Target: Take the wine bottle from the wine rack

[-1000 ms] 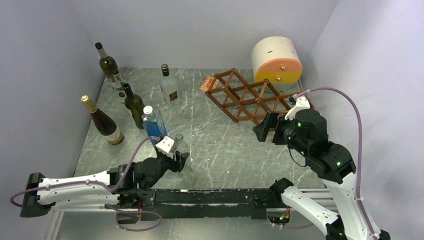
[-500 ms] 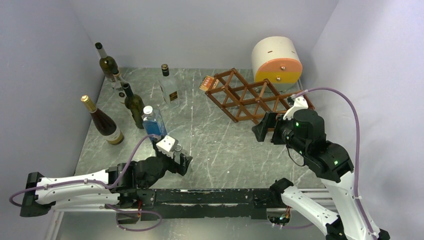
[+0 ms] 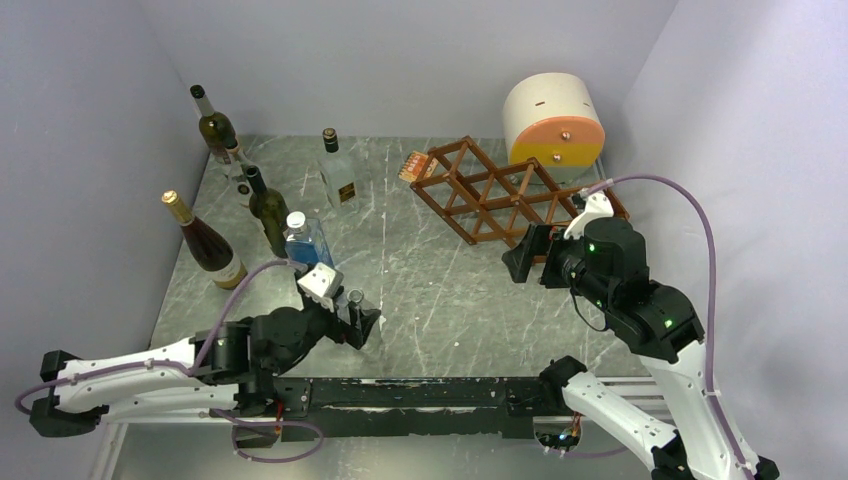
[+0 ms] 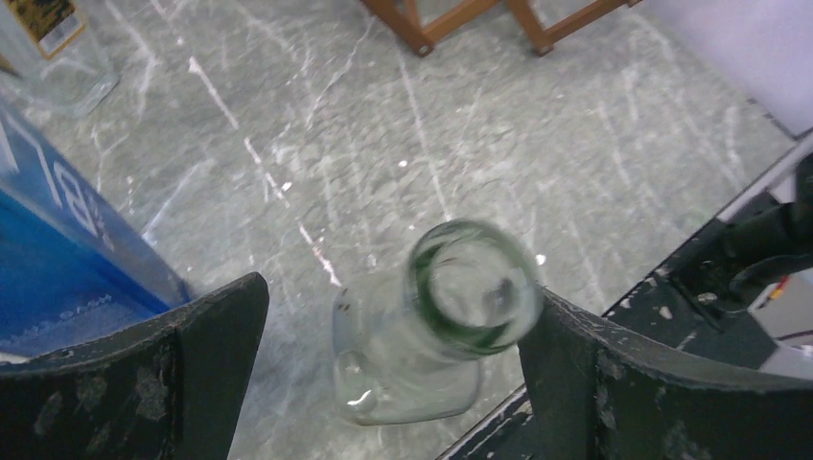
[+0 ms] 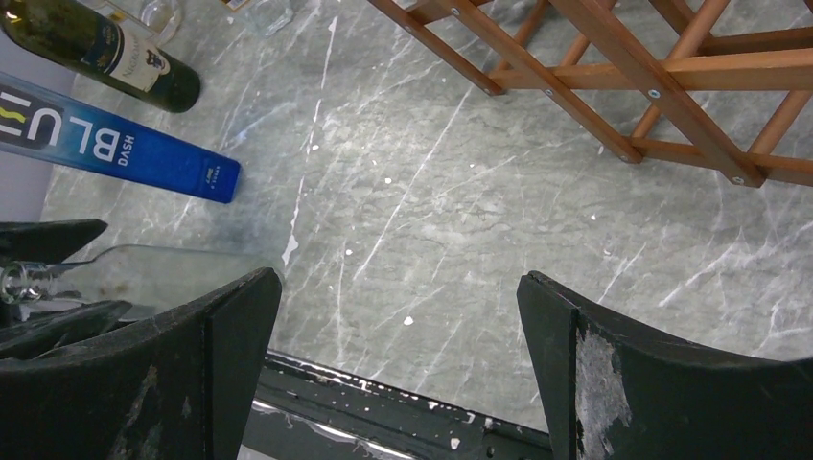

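The wine bottle (image 3: 355, 298), clear glass with a greenish mouth, stands upright on the marble table near the front edge, off the wine rack (image 3: 490, 190). My left gripper (image 3: 357, 318) is open around its neck. In the left wrist view the bottle (image 4: 451, 307) sits between the spread fingers, its rim close to the right finger (image 4: 594, 374). The reddish-brown wine rack (image 5: 614, 77) at the back right holds no bottle. My right gripper (image 3: 522, 255) hovers open just in front of it, and the right wrist view shows nothing between the right gripper's (image 5: 395, 281) fingers.
Other bottles stand at the left: a blue one (image 3: 308, 250), a dark green one (image 3: 268, 210), a gold-capped one (image 3: 205, 243), one in the back corner (image 3: 213, 125) and a clear square one (image 3: 338, 175). A cream-and-orange cylinder (image 3: 555, 120) is behind the rack. Walls close three sides.
My left gripper has opened wide and let go of the clear bottle, which now stands on its own. The left arm has drawn back slightly. The right gripper has edged slightly left.
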Available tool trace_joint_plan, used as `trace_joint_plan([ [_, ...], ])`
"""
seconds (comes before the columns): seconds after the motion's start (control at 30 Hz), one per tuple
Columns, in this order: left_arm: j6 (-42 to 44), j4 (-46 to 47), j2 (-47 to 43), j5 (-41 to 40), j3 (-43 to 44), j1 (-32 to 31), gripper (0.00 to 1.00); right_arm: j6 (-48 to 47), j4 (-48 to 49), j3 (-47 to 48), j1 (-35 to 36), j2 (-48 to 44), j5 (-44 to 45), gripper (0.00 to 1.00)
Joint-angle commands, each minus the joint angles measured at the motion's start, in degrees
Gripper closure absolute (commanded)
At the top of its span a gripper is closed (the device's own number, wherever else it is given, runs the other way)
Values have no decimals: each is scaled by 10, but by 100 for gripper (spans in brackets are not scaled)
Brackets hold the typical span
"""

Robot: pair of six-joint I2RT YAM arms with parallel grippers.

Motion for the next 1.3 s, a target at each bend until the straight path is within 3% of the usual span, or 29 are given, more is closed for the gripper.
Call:
trace_joint_plan([
  [0.0, 45, -8, -8, 63, 52, -2, 1, -10, 16, -5, 4, 0, 1, 0],
  [0.27, 110, -89, 6, 182, 165, -2, 0, -19, 14, 3, 4, 3, 19, 0],
  [0.47, 161, -128, 42, 260, 307, -1, 1, -39, 20, 25, 4, 7, 38, 0],
  [0.63, 257, -129, 168, 136, 475, -1, 1, -63, 55, 48, 3, 21, 71, 0],
  [0.77, 372, -15, 262, 57, 540, 8, 1, -84, 107, 78, 4, 31, 84, 0],
  [0.83, 394, 25, 292, 102, 555, 87, 1, -94, 129, 94, 4, 35, 96, 0],
  [0.9, 345, 1, 335, 248, 600, 222, 1, -102, 144, 117, 4, 41, 101, 0],
  [0.97, 319, -18, 372, 333, 644, 300, 1, -113, 159, 133, 4, 46, 104, 0],
  [1.13, 347, 36, 368, 287, 668, 350, 1, -136, 185, 173, 4, 56, 159, 0],
  [1.27, 350, 104, 311, 243, 652, 379, 1, -172, 214, 217, 4, 67, 200, 0],
])
